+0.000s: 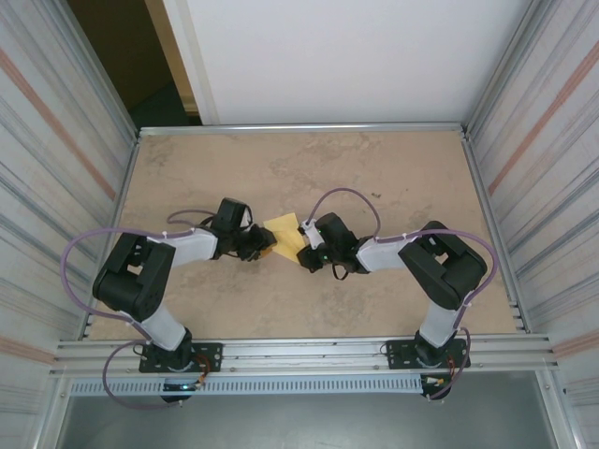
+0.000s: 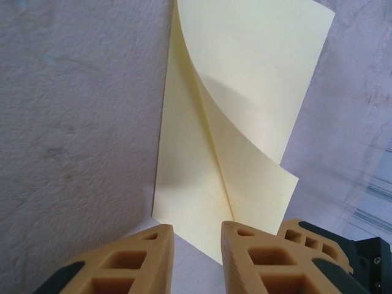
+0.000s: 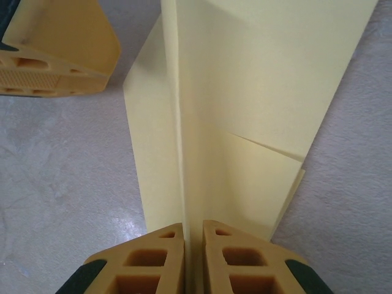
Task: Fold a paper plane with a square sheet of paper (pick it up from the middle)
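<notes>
Square sheet of paper [image 2: 245,92] part-folded, no dart yet. Right gripper [image 3: 193,228] pinches centre ridge; left gripper [image 2: 196,228] part-spread, empty.

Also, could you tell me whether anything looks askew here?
Yes: one flap of the square sheet of paper curls up instead of lying flat, near the left claw; the right claw pinches its upright ridge.

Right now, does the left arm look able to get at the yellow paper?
Probably yes. The left gripper sits with jaws apart at the near edge of the square sheet of paper, nothing between them; the right gripper pinches its raised crease from the opposite side.
</notes>
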Robot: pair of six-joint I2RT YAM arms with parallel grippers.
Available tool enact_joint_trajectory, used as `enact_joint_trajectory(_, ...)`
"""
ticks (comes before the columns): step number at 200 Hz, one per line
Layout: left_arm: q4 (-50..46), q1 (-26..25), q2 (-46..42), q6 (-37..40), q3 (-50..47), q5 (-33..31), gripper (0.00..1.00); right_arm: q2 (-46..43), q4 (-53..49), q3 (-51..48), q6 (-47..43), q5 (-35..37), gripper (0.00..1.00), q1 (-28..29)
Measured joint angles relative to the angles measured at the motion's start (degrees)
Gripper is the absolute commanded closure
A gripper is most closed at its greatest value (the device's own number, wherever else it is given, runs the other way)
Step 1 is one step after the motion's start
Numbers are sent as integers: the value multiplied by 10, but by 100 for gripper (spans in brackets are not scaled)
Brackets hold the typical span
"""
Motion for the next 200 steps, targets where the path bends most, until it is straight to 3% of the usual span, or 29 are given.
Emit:
enact_joint_trajectory(109,73,-5,26,-10,11,36,65,0,56,-30,42,-28,86,-21)
enact_joint_trajectory(158,69,-9,67,-8,34,40,70,-8,48,-30,45,-29,74,-21)
enact_joint_trajectory(200,51,-12,70,-8,35,35,69,-47,-24,-25,62,7,67,-7)
